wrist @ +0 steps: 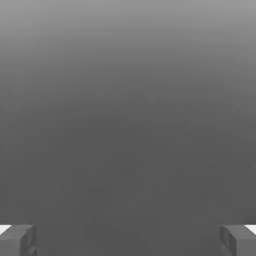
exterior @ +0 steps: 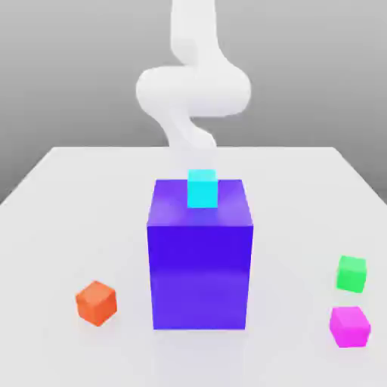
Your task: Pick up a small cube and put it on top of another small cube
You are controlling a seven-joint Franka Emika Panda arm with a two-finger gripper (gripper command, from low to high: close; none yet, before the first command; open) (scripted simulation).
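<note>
The small magenta-pink cube (exterior: 350, 326) rests on the white table near the front, at the exterior view's right. Just behind it, a short gap away, sits the bright green cube (exterior: 352, 273) of the same size. My white arm (exterior: 193, 91) curls up behind the big purple block, far from both cubes. In the hand view my gripper (wrist: 128, 239) is open: its two grey fingertips (wrist: 19, 239) stand wide apart with nothing between them, against a plain grey background.
A tall purple block (exterior: 200, 253) stands in the middle of the table with a cyan small cube (exterior: 202, 188) on its top. An orange small cube (exterior: 97, 302) lies at the front on the exterior view's left.
</note>
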